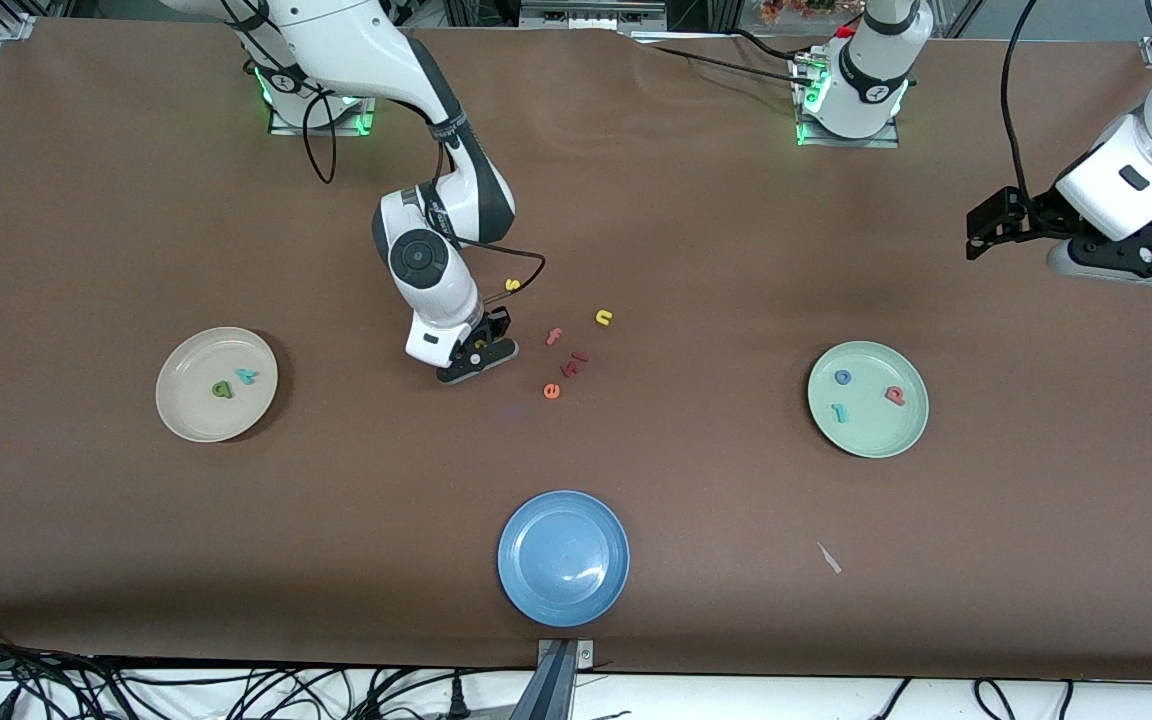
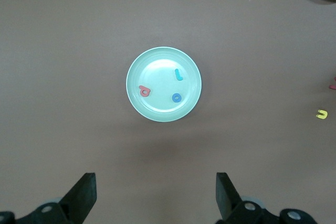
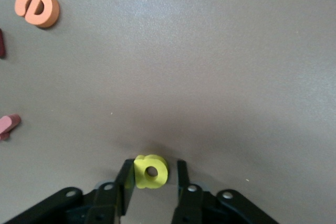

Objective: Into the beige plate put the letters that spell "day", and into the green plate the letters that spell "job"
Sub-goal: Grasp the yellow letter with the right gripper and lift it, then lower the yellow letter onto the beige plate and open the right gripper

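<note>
My right gripper [image 1: 481, 352] is down on the table between the plates, open, its fingers either side of the yellow a [image 3: 151, 171]. One finger [image 3: 126, 177] touches the letter and the other stands a small gap off. The beige plate [image 1: 186, 415] toward the right arm's end holds the green d [image 1: 223, 390] and the teal y [image 1: 248, 376]. In the green plate [image 1: 871, 438] lie the blue o [image 1: 842, 377], the teal j [image 1: 840, 411] and the salmon b [image 1: 895, 395]. My left gripper [image 1: 976, 232] waits open, high over the table, with the green plate [image 2: 157, 66] in its wrist view.
Loose letters lie beside the right gripper: a yellow s [image 1: 512, 285], a yellow n [image 1: 604, 317], a salmon f [image 1: 554, 336], a dark red piece [image 1: 574, 362] and an orange e [image 1: 551, 391]. A blue plate [image 1: 563, 557] sits nearest the front camera. A paper scrap [image 1: 829, 558] lies near it.
</note>
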You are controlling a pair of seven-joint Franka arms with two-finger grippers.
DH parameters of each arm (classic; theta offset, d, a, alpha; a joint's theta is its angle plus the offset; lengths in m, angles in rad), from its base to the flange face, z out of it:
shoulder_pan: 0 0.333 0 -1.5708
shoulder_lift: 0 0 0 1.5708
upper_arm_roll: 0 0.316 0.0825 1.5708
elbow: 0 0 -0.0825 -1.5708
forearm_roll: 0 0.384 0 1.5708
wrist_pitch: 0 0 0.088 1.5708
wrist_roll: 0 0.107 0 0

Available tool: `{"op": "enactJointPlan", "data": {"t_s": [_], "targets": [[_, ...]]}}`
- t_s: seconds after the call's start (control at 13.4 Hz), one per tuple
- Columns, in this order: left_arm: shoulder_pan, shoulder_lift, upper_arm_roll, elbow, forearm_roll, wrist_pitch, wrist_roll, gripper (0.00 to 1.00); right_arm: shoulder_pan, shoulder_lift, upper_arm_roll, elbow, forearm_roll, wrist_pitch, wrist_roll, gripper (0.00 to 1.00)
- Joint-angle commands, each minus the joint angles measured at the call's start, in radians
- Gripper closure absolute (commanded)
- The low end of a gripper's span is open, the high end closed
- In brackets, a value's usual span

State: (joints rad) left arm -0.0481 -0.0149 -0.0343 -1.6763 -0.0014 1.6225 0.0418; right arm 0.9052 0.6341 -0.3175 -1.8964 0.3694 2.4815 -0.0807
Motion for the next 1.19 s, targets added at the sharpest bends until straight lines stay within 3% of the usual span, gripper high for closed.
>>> {"op": "enactJointPlan", "data": {"t_s": [0.0,0.45,0.67,1.12], "targets": [[0.001,0.010,-0.001,0.027,0.023,-0.026,-0.013,0.00,0.004,0.004,0.005,0.000,0.025,0.013,-0.010,0.68],[0.001,0.010,-0.001,0.029,0.023,-0.026,-0.013,0.00,0.003,0.003,0.005,0.005,0.032,0.005,-0.014,0.78],[0.001,0.010,-0.001,0.027,0.023,-0.026,-0.011,0.00,-0.018,-0.010,-0.012,0.077,0.051,-0.123,-0.016,0.80],[0.001,0.010,-0.001,0.029,0.023,-0.026,-0.013,0.00,-0.019,-0.092,-0.227,0.074,0.051,-0.377,-0.140,0.81]]}}
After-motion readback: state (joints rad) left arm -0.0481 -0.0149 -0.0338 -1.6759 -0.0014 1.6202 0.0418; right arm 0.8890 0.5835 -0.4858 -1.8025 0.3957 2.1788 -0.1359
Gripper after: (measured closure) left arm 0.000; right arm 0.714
